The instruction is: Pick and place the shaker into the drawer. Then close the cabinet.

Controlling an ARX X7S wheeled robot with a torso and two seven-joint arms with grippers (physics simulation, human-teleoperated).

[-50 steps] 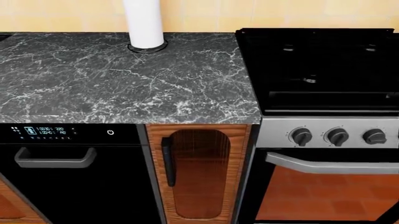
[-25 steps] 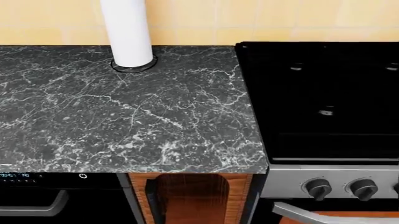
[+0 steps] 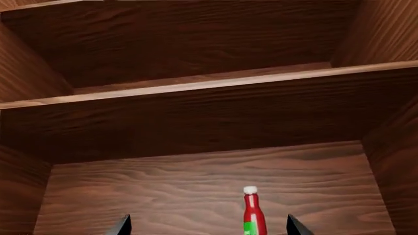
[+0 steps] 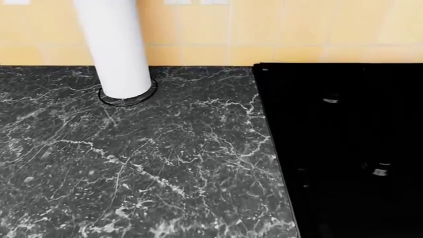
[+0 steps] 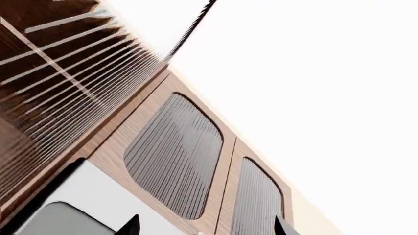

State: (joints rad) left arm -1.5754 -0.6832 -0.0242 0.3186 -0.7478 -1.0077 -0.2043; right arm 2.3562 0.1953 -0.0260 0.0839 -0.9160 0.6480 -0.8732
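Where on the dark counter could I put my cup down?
The marble counter is bare almost everywhere in the head view: the wide patch in front of the white paper towel roll, running to the black stove. Only the back corner near the yellow tile wall is taken, where the roll stands in its ring.

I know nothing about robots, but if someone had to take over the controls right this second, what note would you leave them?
Left gripper: open, holding nothing, facing into a wooden cabinet where a red bottle with a white cap stands.
Right gripper: open, holding nothing, facing ribbed cabinet doors.
Head camera shows only the marble counter, a white cylinder on it, and the black stove.
The red bottle is the shaker; no drawer is clearly in view, so nothing looks done: pick, place, then close.
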